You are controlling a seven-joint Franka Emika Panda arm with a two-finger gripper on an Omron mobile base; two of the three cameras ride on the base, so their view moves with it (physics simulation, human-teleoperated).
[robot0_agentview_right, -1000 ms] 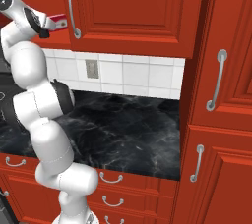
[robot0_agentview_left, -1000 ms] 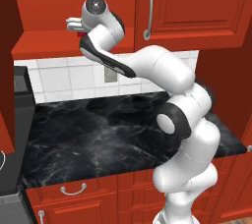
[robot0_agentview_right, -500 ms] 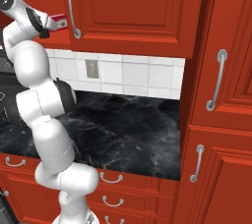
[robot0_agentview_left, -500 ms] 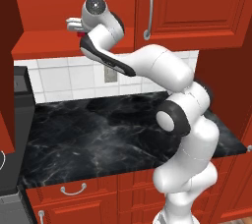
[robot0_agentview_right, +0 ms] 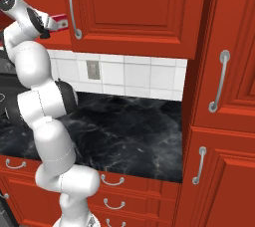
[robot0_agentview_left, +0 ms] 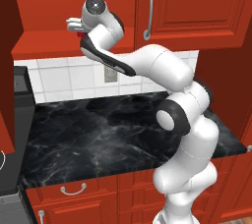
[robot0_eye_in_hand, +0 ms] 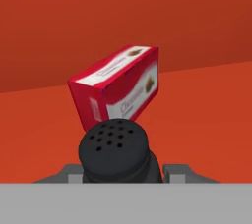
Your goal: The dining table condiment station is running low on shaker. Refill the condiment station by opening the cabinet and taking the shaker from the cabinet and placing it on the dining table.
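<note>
**Shaker sits dead ahead between the fingers, inside the cabinet**

The shaker [robot0_eye_in_hand: 119, 152] stands upright on the cabinet's red shelf, its dark perforated cap facing the hand camera, long axis vertical. It lies straight in front of the hand [robot0_eye_in_hand: 123, 173], squarely between the two grey fingertips [robot0_eye_in_hand: 178, 171], one at either side of its body. The jaws stand partly closed around it; whether the pads touch it yet I cannot tell. Just behind the shaker, farther into the cabinet [robot0_agentview_left: 54, 2], a red and white box [robot0_eye_in_hand: 118, 88] stands tilted. From the base views the arm reaches up and left, the hand [robot0_agentview_left: 75, 24] inside the opening above the black marble counter [robot0_agentview_left: 98, 134]. My judgement: closing straight in should secure it.
</note>
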